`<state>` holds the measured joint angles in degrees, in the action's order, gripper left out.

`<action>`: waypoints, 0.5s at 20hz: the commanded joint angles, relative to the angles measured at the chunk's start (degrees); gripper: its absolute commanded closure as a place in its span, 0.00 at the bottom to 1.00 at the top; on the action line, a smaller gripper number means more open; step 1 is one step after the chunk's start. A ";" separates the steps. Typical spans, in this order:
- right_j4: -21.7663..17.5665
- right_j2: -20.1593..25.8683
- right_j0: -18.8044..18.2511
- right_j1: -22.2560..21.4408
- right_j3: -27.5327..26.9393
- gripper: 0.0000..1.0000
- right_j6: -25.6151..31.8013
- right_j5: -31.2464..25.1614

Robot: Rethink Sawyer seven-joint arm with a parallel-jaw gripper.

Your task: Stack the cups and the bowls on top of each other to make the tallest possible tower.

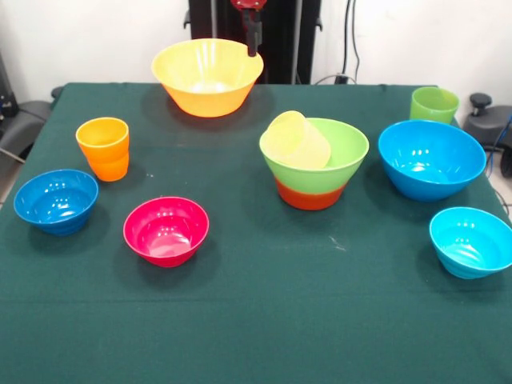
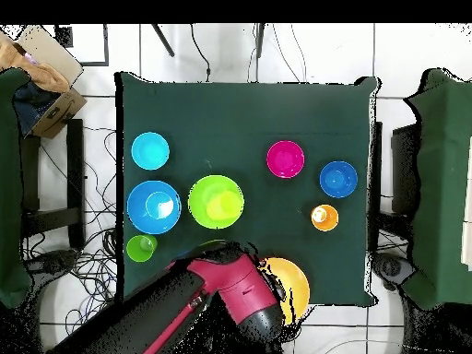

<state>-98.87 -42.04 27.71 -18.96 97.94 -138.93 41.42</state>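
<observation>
I am seeing only the tip of the gripper (image 1: 253, 36) hanging at the top of the front view, over the rim of the big yellow-orange bowl (image 1: 207, 78), and I cannot tell whether it is spread or closed; nothing seems to be carried. In the overhead view the red arm (image 2: 217, 300) is covering part of that bowl, so I am judging the descent half blind, and a drop onto the rim instead of beside it could tip or skid the bowl. Further out, the tower (image 1: 313, 164) is sitting mid-table: the light green bowl (image 1: 340, 160) nested in the orange-red bowl (image 1: 308, 197), with the pale yellow cup (image 1: 297, 140) lying tilted inside, mouth toward the camera. That lean is worrying me; anything set on it would probably rock or slide off. The light green cup (image 1: 434, 104) and big blue bowl (image 1: 431, 158) are standing near the tower, so a wide swing risks clipping them. The orange cup (image 1: 104, 148), magenta bowl (image 1: 166, 230), small dark blue bowl (image 1: 55, 200) and small cyan bowl (image 1: 471, 241) are sitting well apart.
</observation>
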 commanded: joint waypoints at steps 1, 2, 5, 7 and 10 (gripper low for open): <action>-0.14 8.13 1.05 3.49 3.56 0.00 0.58 -4.48; 0.36 8.38 0.83 3.39 3.70 0.00 1.20 -4.90; 0.86 8.61 0.91 3.52 3.75 0.00 0.98 -5.27; 1.84 9.01 0.55 3.49 3.78 0.00 1.54 -6.20; 4.58 9.74 -1.05 2.38 3.91 0.00 2.60 -7.32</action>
<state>-98.83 -42.04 28.58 -18.94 100.07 -138.93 41.28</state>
